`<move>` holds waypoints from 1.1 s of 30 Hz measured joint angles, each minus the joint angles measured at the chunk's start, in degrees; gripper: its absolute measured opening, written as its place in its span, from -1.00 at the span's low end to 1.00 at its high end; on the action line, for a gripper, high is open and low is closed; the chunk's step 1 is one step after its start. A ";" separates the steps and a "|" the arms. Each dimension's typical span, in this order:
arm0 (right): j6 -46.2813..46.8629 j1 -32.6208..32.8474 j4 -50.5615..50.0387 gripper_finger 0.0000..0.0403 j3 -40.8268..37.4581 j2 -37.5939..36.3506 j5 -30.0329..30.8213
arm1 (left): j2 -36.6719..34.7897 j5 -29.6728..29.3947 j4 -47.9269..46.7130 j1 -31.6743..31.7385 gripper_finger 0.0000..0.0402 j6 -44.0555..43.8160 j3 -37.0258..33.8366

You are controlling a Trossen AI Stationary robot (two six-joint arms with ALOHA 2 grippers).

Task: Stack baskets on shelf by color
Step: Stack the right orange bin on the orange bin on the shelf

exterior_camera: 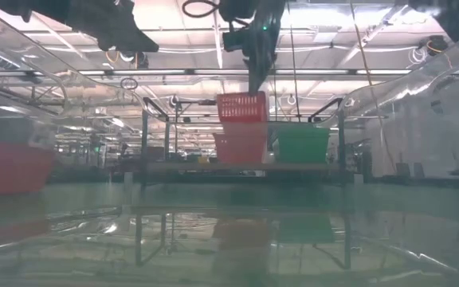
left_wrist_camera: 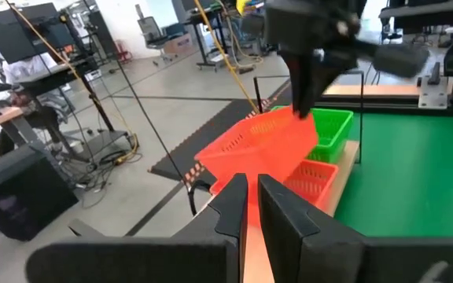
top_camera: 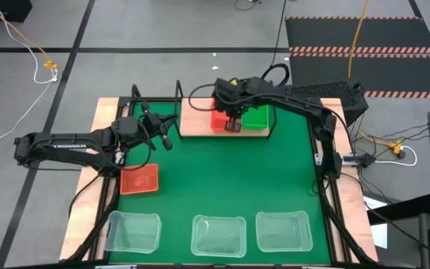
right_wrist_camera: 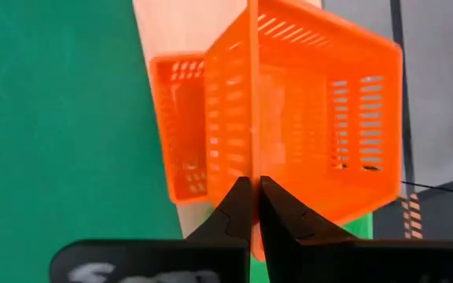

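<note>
Over the shelf point(top_camera: 200, 123) at the desk's far edge, I am holding a red basket point(exterior_camera: 241, 107) clamped in my right tool point(right_wrist_camera: 252, 189), hovering above another red basket point(exterior_camera: 241, 147) beside the green one point(exterior_camera: 302, 145); my left tool point(left_wrist_camera: 251, 189), fingers nearly together and empty, is waiting near the desk's left edge.

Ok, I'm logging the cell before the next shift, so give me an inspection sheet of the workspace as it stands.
Surface: green mat on a wood-edged table.
Job's things: shelf holds a red basket beside a green basket; another red basket hangs above the first; a third red basket and three clear baskets sit on the mat.
Clutter: nothing seen.
Grippers: right pincer shut on the hanging red basket's wall; left pincer nearly closed, empty, off the shelf's left end.
Cables: yellow cable on the floor.
Surroundings: workshop floor, striped mat.
</note>
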 joint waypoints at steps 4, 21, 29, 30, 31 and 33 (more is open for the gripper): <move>-0.75 0.02 3.18 -1.00 -4.31 -0.23 -0.16 | 0.00 0.02 -0.10 0.00 -0.81 -0.65 0.00; -5.56 0.74 7.47 -0.87 -13.21 -1.39 -0.39 | 0.00 0.02 -1.87 0.00 -0.81 -1.24 0.00; -9.20 0.77 10.00 -0.61 -16.72 -1.37 -6.34 | 0.00 0.02 -3.01 -0.02 -0.81 -2.78 0.00; -10.27 0.77 10.41 -0.60 -17.46 -1.39 -6.55 | 0.00 0.02 -2.99 -0.02 -0.81 -2.88 0.00; -11.53 0.83 10.90 -0.61 -18.14 -1.39 -6.56 | 0.00 0.02 -2.98 -0.02 -0.81 -2.98 0.00; -14.22 0.92 11.99 -0.62 -19.64 -1.39 -6.58 | 0.00 0.02 -2.98 -0.02 -0.81 -2.98 0.00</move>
